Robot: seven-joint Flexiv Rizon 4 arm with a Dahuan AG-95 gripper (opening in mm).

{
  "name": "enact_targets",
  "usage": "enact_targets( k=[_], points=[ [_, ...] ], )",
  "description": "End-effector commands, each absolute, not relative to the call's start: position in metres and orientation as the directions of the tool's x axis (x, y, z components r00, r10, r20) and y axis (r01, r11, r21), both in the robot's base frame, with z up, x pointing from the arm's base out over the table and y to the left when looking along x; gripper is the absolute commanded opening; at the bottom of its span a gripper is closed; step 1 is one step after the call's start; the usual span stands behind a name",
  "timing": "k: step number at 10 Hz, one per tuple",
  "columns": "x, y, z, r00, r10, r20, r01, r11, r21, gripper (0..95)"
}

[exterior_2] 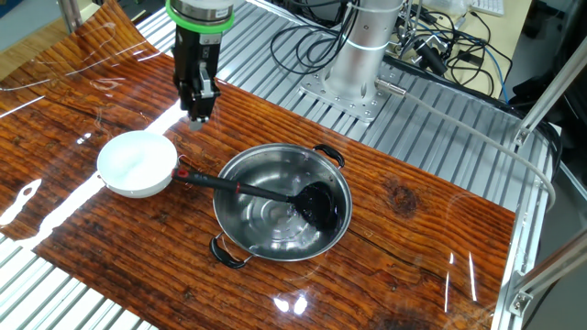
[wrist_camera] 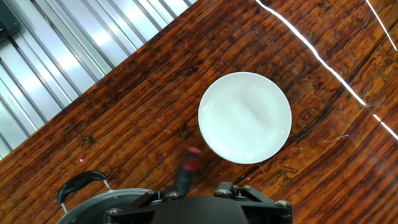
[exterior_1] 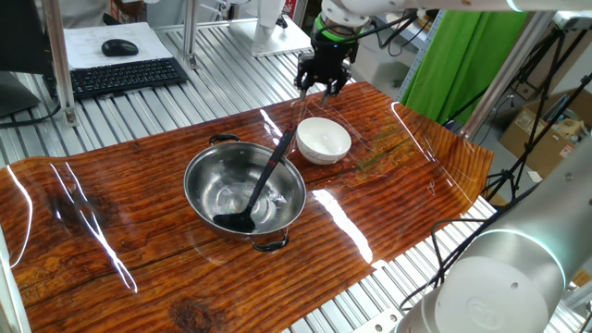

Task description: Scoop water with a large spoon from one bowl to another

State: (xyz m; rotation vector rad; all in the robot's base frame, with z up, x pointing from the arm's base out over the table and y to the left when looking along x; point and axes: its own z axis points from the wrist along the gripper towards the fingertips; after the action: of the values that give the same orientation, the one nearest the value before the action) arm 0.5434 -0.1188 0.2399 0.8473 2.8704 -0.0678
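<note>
The black ladle [exterior_1: 269,174] lies with its cup in the steel bowl [exterior_1: 202,165] and its handle leaning over the rim toward the white bowl [exterior_1: 323,140]. The white bowl stands on the wooden tabletop just right of the steel bowl. My gripper [exterior_1: 321,90] hangs above the table between the two bowls, open and empty, apart from the ladle. The other fixed view shows the gripper [exterior_2: 197,114] between the two bowls, with the ladle [exterior_2: 249,191] in the steel bowl [exterior_2: 275,152]. The hand view looks down on the white bowl [wrist_camera: 244,117] and the ladle's handle end [wrist_camera: 189,163].
The wood-pattern mat [exterior_1: 111,240] covers a slatted metal table. A keyboard [exterior_1: 125,77] and mouse [exterior_1: 119,47] lie at the back left. The arm's base [exterior_2: 359,55] and cables stand behind the mat. One loop handle of the steel bowl [wrist_camera: 81,185] shows below my hand.
</note>
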Motion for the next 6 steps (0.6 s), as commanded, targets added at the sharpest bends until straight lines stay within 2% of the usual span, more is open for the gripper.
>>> enact_targets(
  k=[1, 4, 6],
  points=[
    [0.545, -0.122, 0.237, -0.865, 0.491, -0.102, 0.491, 0.871, 0.027, 0.0],
    [0.549, -0.131, 0.230, -0.904, 0.426, 0.028, 0.427, 0.903, 0.046, 0.0],
    [0.551, -0.135, 0.227, -0.914, 0.403, 0.054, 0.405, 0.913, 0.046, 0.0]
  ],
)
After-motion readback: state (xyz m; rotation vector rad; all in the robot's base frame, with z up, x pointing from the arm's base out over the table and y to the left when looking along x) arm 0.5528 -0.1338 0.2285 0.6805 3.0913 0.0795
